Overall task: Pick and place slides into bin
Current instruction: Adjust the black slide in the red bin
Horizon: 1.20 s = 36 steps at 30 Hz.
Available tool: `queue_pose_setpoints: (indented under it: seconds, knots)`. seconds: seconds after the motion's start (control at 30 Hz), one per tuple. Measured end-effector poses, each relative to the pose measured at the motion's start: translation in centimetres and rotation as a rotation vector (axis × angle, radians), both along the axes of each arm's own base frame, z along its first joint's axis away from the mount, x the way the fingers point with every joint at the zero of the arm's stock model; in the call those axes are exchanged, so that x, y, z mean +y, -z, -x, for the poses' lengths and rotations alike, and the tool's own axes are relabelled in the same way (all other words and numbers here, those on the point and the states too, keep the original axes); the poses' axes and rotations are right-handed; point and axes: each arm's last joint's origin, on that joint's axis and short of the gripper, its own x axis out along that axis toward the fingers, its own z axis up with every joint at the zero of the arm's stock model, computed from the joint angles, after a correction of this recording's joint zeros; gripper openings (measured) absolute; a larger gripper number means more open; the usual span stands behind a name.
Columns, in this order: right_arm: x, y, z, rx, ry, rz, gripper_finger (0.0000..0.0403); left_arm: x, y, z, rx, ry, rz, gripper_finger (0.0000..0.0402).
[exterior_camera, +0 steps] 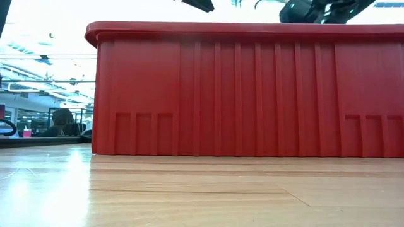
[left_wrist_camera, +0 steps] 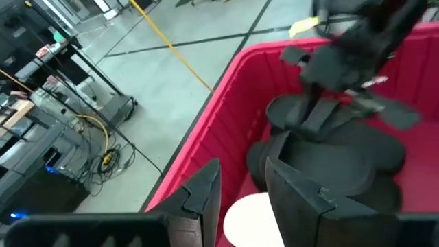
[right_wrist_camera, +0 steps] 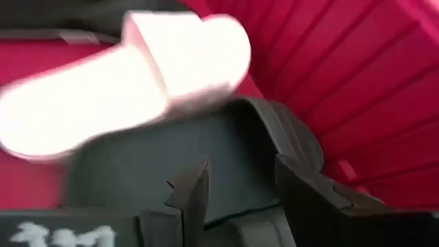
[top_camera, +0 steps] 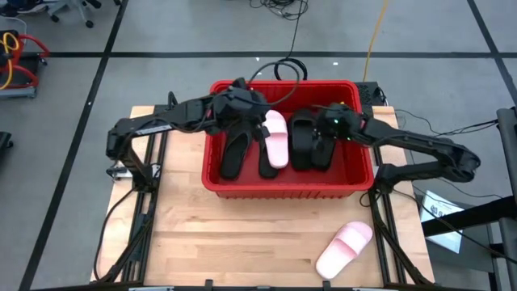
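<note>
Both grippers hang over the red bin (top_camera: pixel 287 187), the left gripper (top_camera: pixel 257 109) and right gripper (top_camera: pixel 327 123) each with fingers spread and holding nothing. Black slides (top_camera: pixel 236 149) and one pink slide (top_camera: pixel 276 139) lie inside the bin; a second pink slide (top_camera: pixel 345 249) lies on the wooden table (top_camera: pixel 242 242) near the front right.

Slides (top_camera: pixel 276 139) in bin (top_camera: pixel 287 188); one slide (top_camera: pixel 344 249) outside.

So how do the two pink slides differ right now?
The pink slide in the bin lies inside the red bin, among black slides, running lengthwise front to back. The pink slide on the table lies outside the bin, alone on bare wood near the front right corner, angled diagonally. Both are pale pink with a wide strap, and neither is held.
</note>
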Motion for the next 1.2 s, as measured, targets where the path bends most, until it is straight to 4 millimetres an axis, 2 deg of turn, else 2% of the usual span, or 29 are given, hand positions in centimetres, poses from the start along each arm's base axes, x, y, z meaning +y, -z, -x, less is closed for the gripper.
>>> queue_pose_setpoints:
  seconds: [0.23, 0.7, 0.87, 1.1, 1.2]
  knots:
    - [-2.4, 1.4, -0.9, 0.052, 0.000, 0.058, 0.0155, -0.7, -0.1, 0.0, -0.012, 0.015, 0.007, 0.0122]
    - [-4.6, 4.0, -1.6, 0.169, -0.005, 0.074, 0.0155, -0.8, -0.1, -0.1, -0.016, 0.016, 0.011, 0.0122]
    - [-5.3, 4.0, -2.0, 0.197, 0.041, 0.175, 0.0155, -0.8, -0.1, -0.1, -0.015, 0.017, 0.011, 0.0122]
    - [-5.4, 3.9, -2.0, 0.213, 0.015, 0.204, 0.0155, -0.8, -0.1, -0.1, -0.012, 0.018, 0.008, 0.0122]
    - [-5.4, 3.9, -2.0, 0.216, 0.011, 0.207, 0.0143, -0.8, -0.1, -0.1, -0.011, 0.019, 0.007, 0.0122]
